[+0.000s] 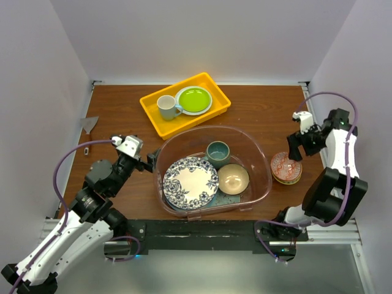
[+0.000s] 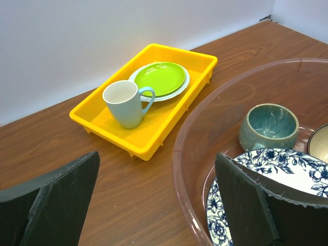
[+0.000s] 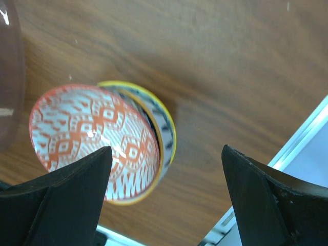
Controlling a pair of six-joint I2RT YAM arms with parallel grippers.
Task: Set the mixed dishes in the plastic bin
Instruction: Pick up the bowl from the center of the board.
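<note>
The red-patterned bowl sits on the counter just outside the bin, right below the right pincer, which is spread wide and holds nothing. The left pincer is also spread and empty, pointing sideways at the bin's left wall. Inside the bin, ahead of it, lie the blue-floral plate, the teal mug and the tan bowl, with the mint tray under them. Farther ahead stands the yellow tray, holding a white mug and a green plate.
</note>
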